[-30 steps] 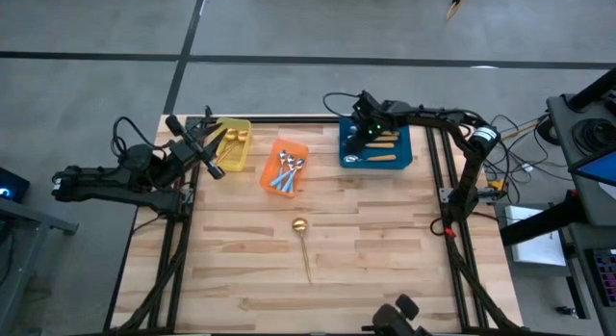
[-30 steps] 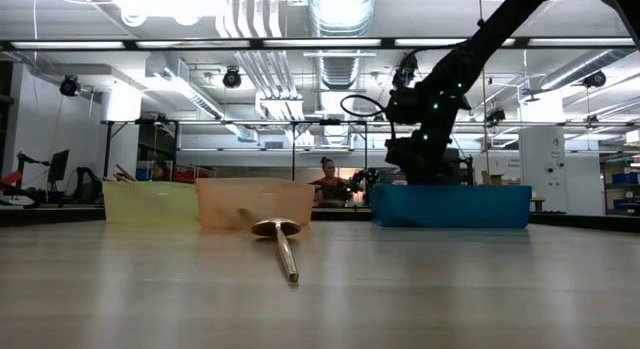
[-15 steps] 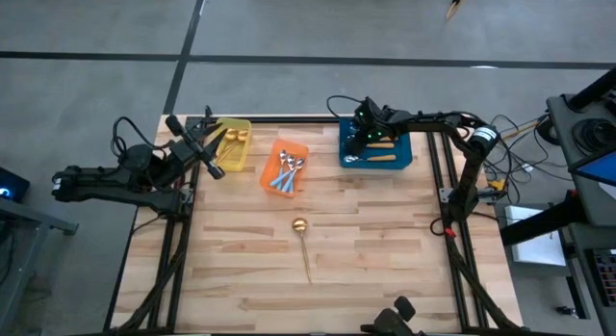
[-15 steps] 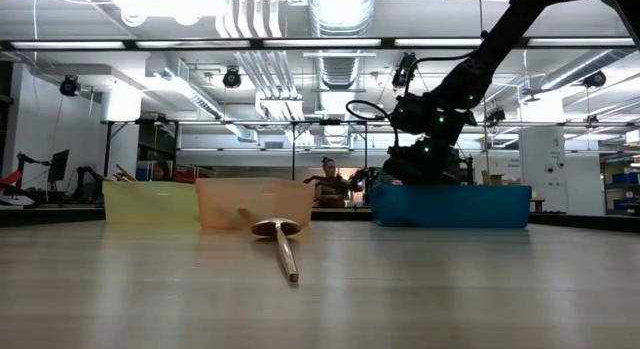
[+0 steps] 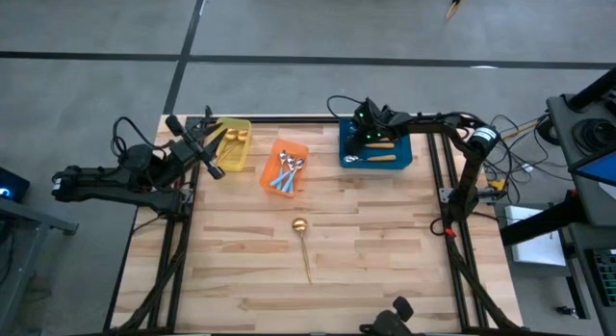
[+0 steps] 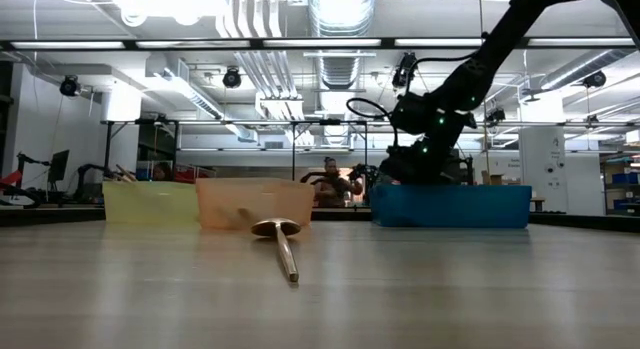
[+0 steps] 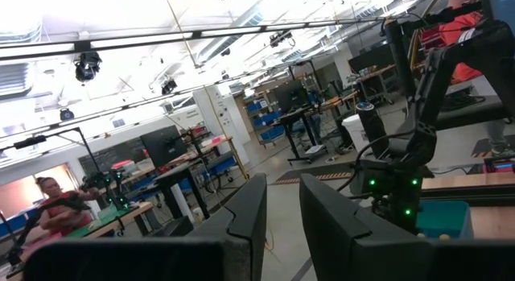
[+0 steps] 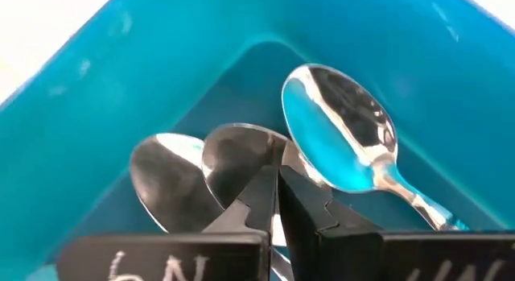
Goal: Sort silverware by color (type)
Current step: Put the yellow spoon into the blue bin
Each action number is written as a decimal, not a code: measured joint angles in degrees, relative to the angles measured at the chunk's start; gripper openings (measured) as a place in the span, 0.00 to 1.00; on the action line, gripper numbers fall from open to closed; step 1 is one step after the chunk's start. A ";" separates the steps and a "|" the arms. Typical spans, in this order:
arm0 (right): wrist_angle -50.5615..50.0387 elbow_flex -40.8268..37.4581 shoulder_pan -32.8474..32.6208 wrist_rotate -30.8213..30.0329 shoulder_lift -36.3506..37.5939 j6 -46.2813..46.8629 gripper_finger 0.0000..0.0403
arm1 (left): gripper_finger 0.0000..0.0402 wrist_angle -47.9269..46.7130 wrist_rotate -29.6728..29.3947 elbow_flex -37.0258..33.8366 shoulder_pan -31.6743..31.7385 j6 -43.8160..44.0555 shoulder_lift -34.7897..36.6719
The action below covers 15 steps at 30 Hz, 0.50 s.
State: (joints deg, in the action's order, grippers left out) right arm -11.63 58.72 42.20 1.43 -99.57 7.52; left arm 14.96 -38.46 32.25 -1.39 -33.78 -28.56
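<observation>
Hovering in blue bin, right end effector closed, empty, just over silver spoons

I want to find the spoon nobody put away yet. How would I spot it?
Look at the wooden table. Three bins sit in a row along its far edge; nearer than the orange bin, in the middle of the bare wood, lies one gold spoon. It is the only spoon outside a bin, and gold all over.
</observation>
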 joint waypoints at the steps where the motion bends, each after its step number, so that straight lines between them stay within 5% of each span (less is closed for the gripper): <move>1: 0.86 -0.23 -0.09 0.01 0.00 0.31 0.02 | 0.15 0.00 0.00 0.00 -0.01 0.00 0.00; 15: 5.58 -0.81 -1.19 -0.03 0.00 2.86 0.02 | 0.15 0.00 0.00 0.00 -0.02 0.01 -0.02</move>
State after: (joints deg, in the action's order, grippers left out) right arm -6.05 57.91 41.01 1.40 -99.57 10.38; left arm 14.96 -38.46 32.25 -1.41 -33.77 -28.58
